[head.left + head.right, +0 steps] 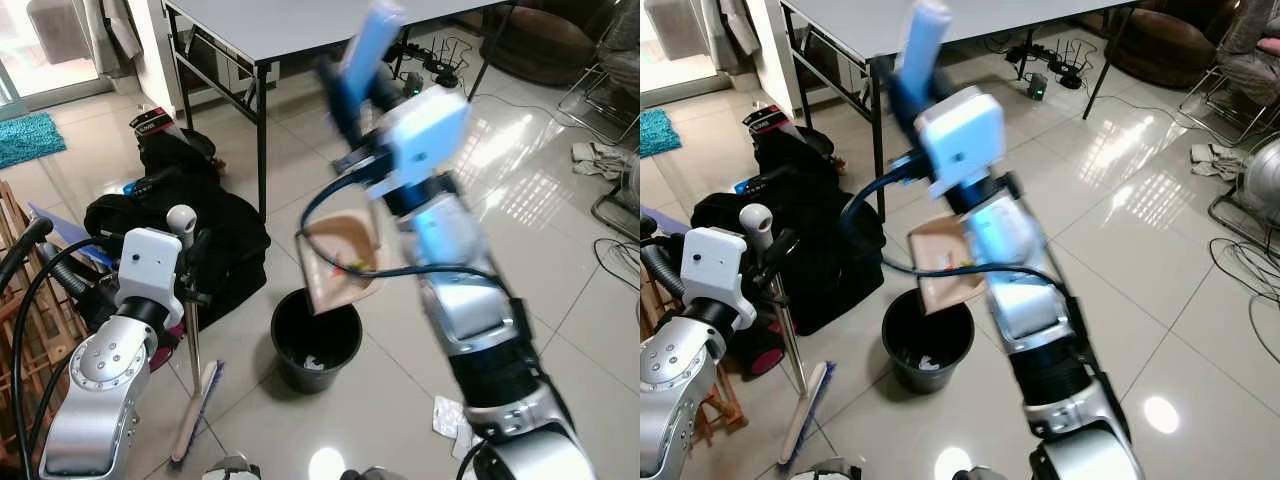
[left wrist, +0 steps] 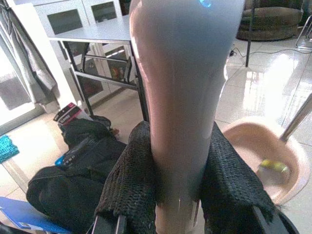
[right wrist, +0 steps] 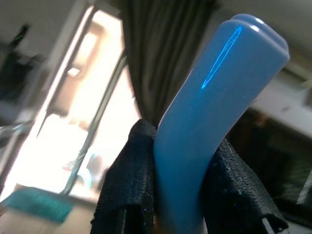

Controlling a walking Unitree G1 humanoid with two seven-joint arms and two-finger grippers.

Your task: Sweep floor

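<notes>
- The left hand [image 1: 188, 262] is low on the robot's left, its two black fingers [image 2: 127, 187] pressed against either side of the broom [image 1: 195, 400] handle.
- The broom stands nearly upright: pale rounded knob at the top, metal shaft below, bristle head resting on the tiled floor [image 1: 540, 180] just beside the black bin [image 1: 315, 338].
- Behind the broom, a black bag [image 1: 190, 225] lies on the floor, in front of the leg of a grey surface [image 1: 300, 25].
- The black bin sits on the floor between the two arms, with a little pale litter at its bottom.
- A beige dustpan [image 1: 342, 258] hangs tilted directly above the bin, its open side still facing up and sideways; a small yellow and red scrap lies inside the pan.
- The right hand [image 1: 352, 85] is raised high, its fingers [image 3: 129, 180] clamped on both sides of the dustpan's blue handle [image 1: 368, 45], which points upward.
- Crumpled white paper [image 1: 452, 418] lies on the floor beside the right arm.
</notes>
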